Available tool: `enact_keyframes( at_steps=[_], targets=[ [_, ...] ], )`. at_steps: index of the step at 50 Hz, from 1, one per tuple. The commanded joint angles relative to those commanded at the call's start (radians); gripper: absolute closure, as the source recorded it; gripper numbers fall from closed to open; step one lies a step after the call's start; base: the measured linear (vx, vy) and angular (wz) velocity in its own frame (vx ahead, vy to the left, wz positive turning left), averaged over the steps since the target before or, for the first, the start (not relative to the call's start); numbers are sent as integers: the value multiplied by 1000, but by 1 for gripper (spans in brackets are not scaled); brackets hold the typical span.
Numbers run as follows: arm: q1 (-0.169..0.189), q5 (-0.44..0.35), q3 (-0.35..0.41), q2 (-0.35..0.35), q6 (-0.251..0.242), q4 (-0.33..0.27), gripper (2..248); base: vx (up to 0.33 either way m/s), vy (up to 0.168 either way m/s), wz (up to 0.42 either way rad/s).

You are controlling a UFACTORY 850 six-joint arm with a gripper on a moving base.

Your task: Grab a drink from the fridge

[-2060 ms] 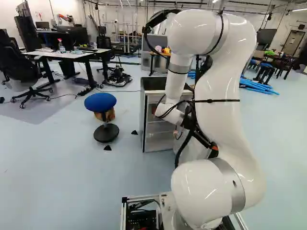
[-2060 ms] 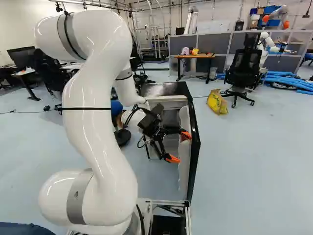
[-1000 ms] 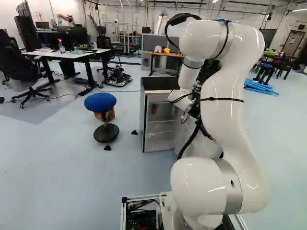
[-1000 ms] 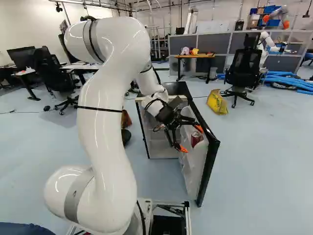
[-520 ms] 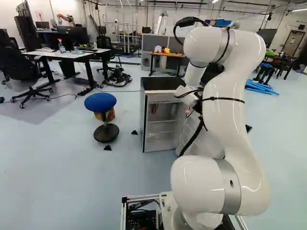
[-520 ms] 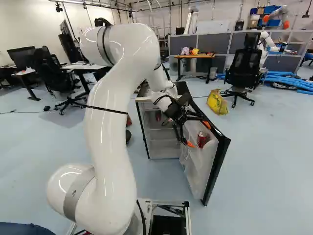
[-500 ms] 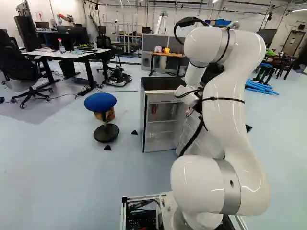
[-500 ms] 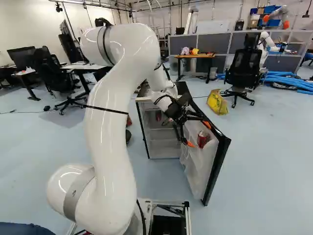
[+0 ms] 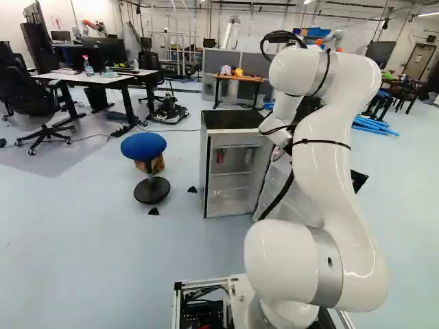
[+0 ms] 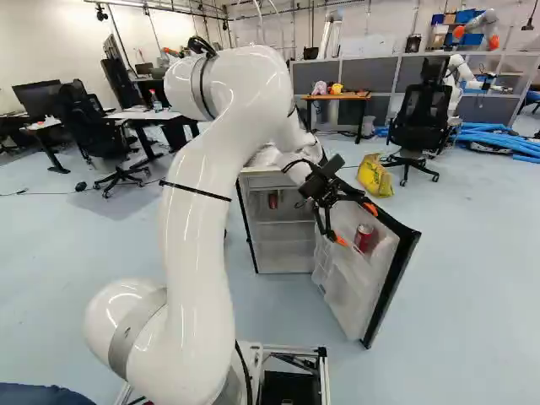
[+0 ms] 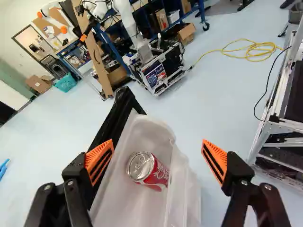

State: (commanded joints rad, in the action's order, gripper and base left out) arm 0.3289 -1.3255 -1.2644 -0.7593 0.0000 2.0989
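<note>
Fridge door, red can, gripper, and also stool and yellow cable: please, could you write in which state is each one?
Fridge door: open, swung wide.
Red can: in the door shelf, not gripped; sealed or not, I cannot tell.
Gripper: open, fingers wide apart.
Blue stool: upright on the floor.
Yellow cable: loosely coiled on the floor.

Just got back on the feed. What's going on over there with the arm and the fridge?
The arm has its tool at the inner side of the opened door of the small fridge. A red drink can sits in the door's bin. The tool is open, its fingers spread wide with the can between and ahead of them, but nothing is gripped. No drink has been taken yet.
</note>
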Motion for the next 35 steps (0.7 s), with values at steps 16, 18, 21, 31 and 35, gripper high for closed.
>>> enact_keyframes(
  at_steps=[16, 18, 21, 31, 35],
  targets=[
    [22, 29, -44, -20, 0, -22, 3, 0, 0, 0],
    [22, 32, -44, -20, 0, -25, 3, 0, 0, 0],
    [21, 38, -42, -19, 0, -30, 3, 0, 0, 0],
    [14, 53, -4, -1, 0, -76, 3, 0, 0, 0],
    [8, 56, 22, 12, 0, -111, 3, 0, 0, 0]
  ],
)
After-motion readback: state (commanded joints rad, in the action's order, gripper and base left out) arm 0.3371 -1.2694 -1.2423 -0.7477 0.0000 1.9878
